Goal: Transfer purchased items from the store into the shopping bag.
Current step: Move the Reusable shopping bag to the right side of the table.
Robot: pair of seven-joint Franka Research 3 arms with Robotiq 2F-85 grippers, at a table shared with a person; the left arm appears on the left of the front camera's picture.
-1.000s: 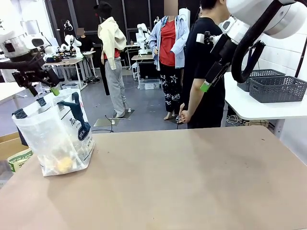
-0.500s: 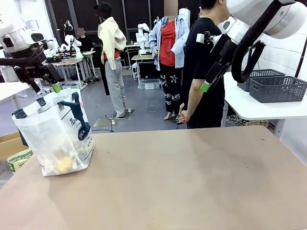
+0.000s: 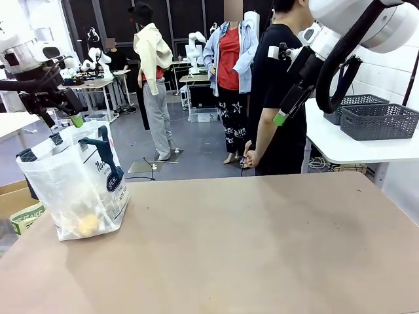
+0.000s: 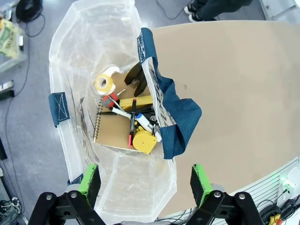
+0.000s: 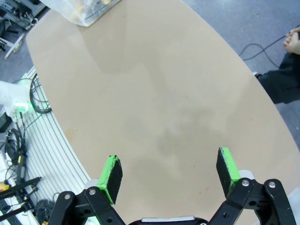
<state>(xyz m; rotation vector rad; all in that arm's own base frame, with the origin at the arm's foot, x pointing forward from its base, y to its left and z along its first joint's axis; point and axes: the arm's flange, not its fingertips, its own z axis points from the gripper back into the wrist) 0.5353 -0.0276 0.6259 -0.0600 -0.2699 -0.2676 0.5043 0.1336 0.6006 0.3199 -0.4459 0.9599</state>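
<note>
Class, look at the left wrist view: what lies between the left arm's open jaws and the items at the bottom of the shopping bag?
Nothing solid: open air and the shopping bag's open mouth, above the notebook and tape roll.

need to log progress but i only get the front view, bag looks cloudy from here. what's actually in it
Observer: The left wrist view looks down into the shopping bag: a spiral notebook lies at the bottom.
Operator: anything on top of it
Observer: A yellow tape measure and a red pen lie on the notebook, a tape roll beside them.
Operator: left gripper holding anything
Observer: No, the left gripper is open above the bag's mouth, nothing between its pads.
</note>
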